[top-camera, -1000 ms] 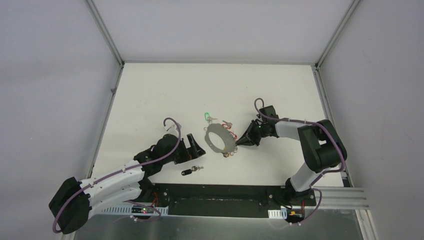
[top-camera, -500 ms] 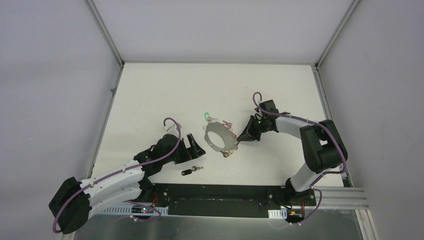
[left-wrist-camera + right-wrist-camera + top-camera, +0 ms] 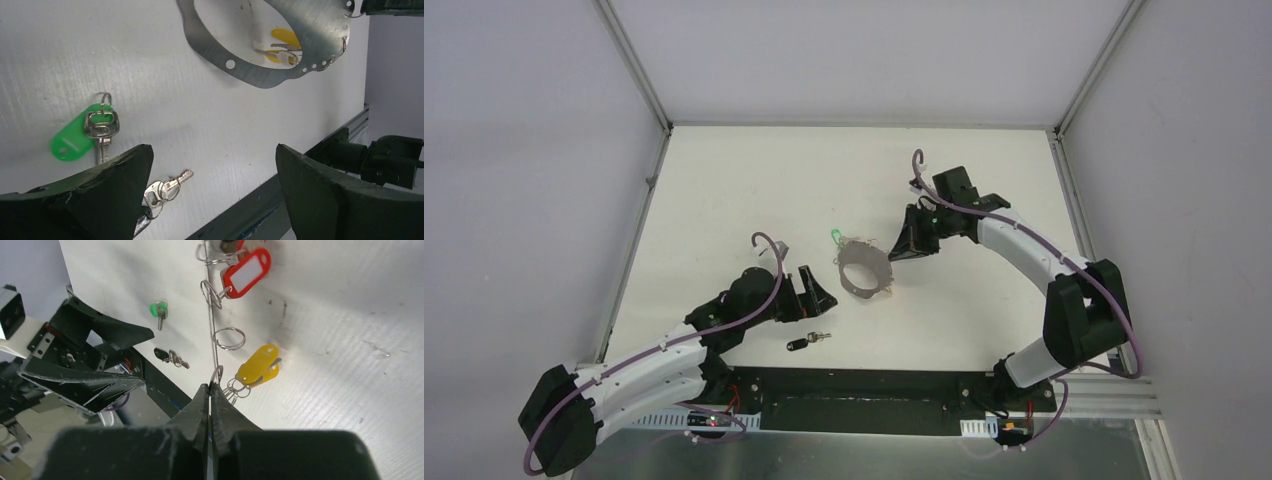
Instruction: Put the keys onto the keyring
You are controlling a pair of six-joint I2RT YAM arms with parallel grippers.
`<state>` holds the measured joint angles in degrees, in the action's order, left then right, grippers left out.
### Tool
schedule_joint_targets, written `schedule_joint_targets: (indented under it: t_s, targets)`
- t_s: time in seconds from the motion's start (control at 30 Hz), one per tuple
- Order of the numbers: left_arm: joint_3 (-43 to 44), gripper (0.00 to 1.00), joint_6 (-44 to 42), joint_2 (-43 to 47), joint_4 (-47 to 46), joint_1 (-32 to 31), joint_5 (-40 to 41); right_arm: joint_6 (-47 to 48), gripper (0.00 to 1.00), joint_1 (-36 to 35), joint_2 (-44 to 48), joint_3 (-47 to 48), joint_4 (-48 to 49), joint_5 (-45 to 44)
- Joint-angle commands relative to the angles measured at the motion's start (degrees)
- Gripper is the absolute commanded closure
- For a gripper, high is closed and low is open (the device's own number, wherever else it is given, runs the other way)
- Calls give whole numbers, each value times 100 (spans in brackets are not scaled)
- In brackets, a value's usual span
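Note:
The keyring [image 3: 864, 272], a wide thin grey metal ring with red [image 3: 245, 270] and yellow [image 3: 257, 365] tagged keys hanging from it, is tilted up off the table. My right gripper [image 3: 896, 252] is shut on its right rim [image 3: 212, 330], which shows edge-on in the right wrist view. The green-capped key [image 3: 835, 237] lies flat just left of the ring. The black-capped key [image 3: 804, 343] lies near the front edge. My left gripper [image 3: 816, 290] stands open and empty between the two keys, with the green key [image 3: 75, 137] and the black key [image 3: 160, 192] by its left finger.
A black rail [image 3: 854, 385] runs along the table's near edge, just in front of the black key. White walls enclose the table at the left, back and right. A loose split ring [image 3: 228, 338] hangs on the keyring between the red and yellow tags.
My right gripper closed on the keyring's rim, then moved toward the back of the table, raising and tilting the ring. The left arm barely shifted.

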<state>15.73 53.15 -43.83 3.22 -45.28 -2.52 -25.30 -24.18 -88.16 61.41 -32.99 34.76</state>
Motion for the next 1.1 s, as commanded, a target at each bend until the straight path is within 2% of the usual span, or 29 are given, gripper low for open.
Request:
schedule_joint_targets:
  t_s: [0.0,0.3,0.47,0.7,0.9,1.07]
  targets:
    - [471,4,-762,336,-313,39,-307,858,100,-299,403,589,-612,-143]
    - [1445,5,-2504,492,-309,38,-896,1702,100,-571,833,1074,-833,-241]
    - [1836,4,-3511,248,-314,43,-1457,2197,100,-666,1196,768,-337,-43]
    - [1891,8,-4974,61,-906,37,-2118,2490,100,-711,1542,416,130,398]
    - [1962,22,-5909,-90,-955,37,-2607,3014,100,-823,1799,121,297,761]
    - [2130,39,-6345,-380,-990,29,-3075,3415,100,-913,2197,-329,805,1027]
